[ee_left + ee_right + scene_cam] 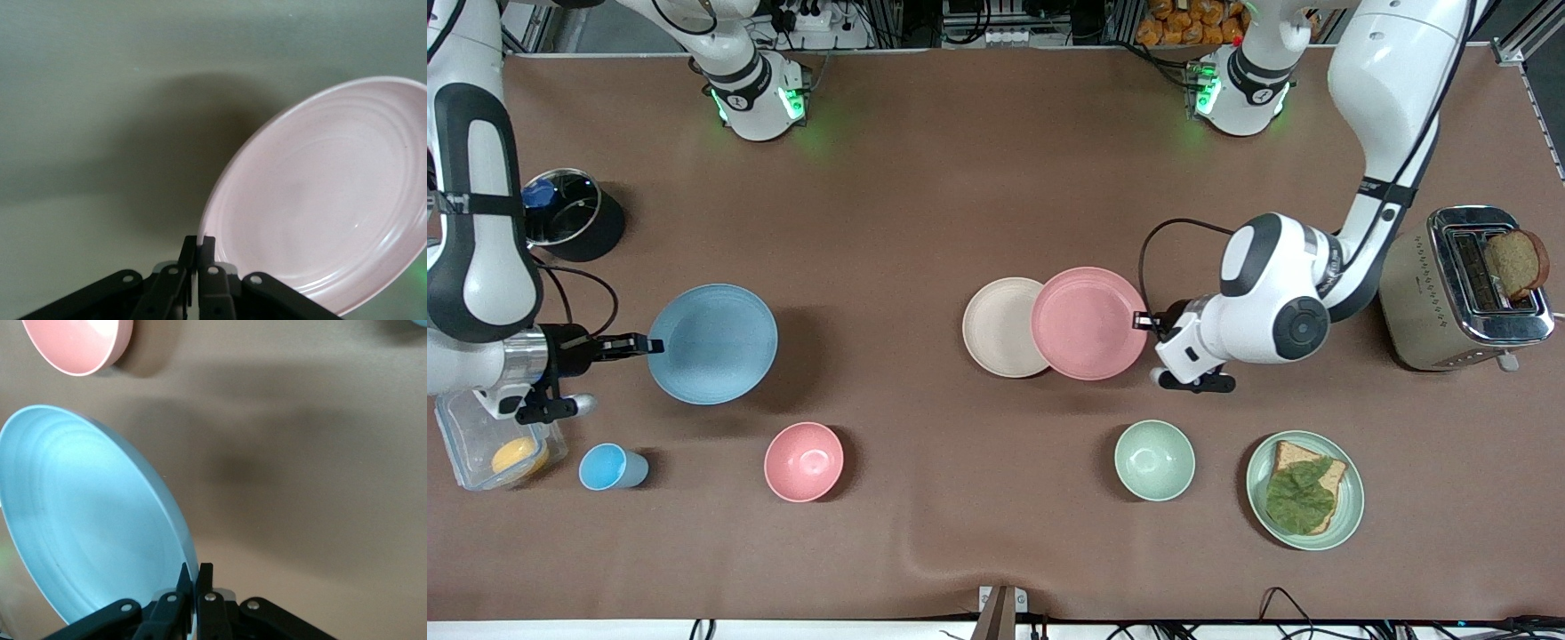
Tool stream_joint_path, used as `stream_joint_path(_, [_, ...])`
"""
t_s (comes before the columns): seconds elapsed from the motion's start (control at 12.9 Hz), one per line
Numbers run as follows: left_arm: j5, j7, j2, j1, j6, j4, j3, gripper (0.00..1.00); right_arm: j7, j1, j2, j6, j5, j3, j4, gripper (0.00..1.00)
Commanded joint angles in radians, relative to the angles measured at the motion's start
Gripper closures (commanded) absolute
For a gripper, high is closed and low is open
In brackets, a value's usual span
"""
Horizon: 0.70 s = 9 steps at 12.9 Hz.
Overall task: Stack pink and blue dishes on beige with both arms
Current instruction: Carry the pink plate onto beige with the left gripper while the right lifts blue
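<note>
Front view showed the left gripper [1144,321] clamped on the rim of the pink plate [1089,324], held at centre frame overlapping the beige plate [1003,325], which lay on the table toward the right arm's end. The right gripper [643,345] pinched the blue plate [712,344] at centre-left, well apart. Being round, neither plate pointed any way; the pink was nearer to stacking.

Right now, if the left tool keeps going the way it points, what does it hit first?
The left tool, clamped on the pink plate, points toward the beige plate. The pink plate already overlaps it, so beige probably comes first; height is unclear.
</note>
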Motion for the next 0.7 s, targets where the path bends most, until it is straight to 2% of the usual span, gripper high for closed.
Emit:
stream_joint_path(0.0, [-0.019, -0.034, 0.048, -0.054, 0.047, 0.031, 0.003, 1.0, 0.01, -0.002, -0.008, -0.018, 0.018, -0.005, 0.009, 1.0])
stream_joint_path(0.31, [-0.016, -0.074, 0.076, -0.118, 0.089, 0.031, 0.003, 1.0, 0.008, 0.003, -0.017, -0.081, 0.016, -0.005, 0.009, 1.0])
stream_joint_path(0.62, [-0.015, -0.102, 0.107, -0.169, 0.127, 0.033, 0.007, 1.0, 0.022, 0.125, -0.012, -0.027, 0.018, -0.006, 0.005, 1.0])
